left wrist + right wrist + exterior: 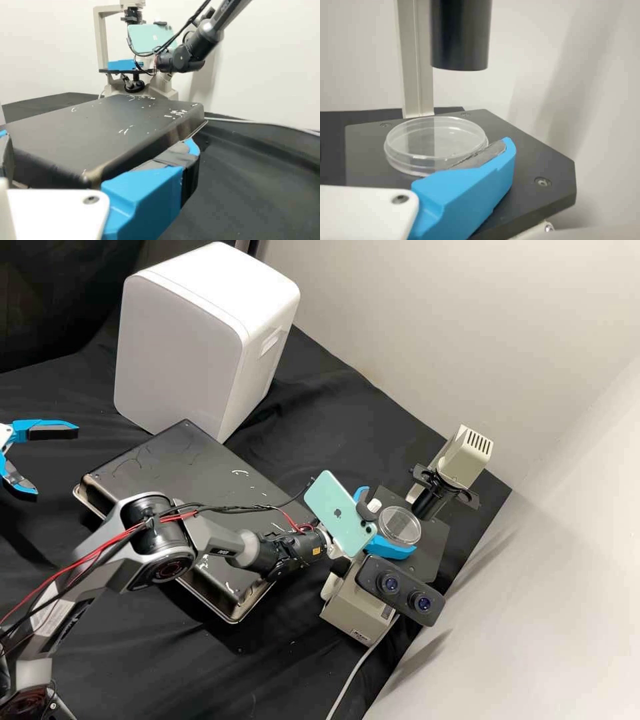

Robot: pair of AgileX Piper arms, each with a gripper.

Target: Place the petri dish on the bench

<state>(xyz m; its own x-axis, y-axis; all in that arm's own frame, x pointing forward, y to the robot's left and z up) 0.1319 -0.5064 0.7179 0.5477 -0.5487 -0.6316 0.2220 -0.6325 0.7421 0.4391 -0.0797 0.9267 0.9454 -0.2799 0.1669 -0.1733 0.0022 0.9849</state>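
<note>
Nearest, and well to the left of the grey microscope with black twin eyepieces (363, 613), the left gripper (57, 461) is held above the black cloth-covered bench (300, 667) with its two blue fingers spread wide. The right arm (200, 547) is stretched low across a flat, black-topped metal tray (193, 467) toward the microscope, and a mint-green smartphone (337, 513) is carried on its wrist. The right gripper (390, 527) is set level over the microscope's black stage plate (535, 150), its fingers apart, one on each side of the clear round plastic petri dish (435, 142). The dish is seen lying flat on the stage, beneath the microscope's dark cylindrical tube (461, 35). The nearer finger (470, 190) is laid along the dish's rim; whether the farther finger touches it cannot be told. Farthest, beyond the tray and left of the microscope, a white rounded box-shaped appliance (200, 333) is stood on the bench.
</note>
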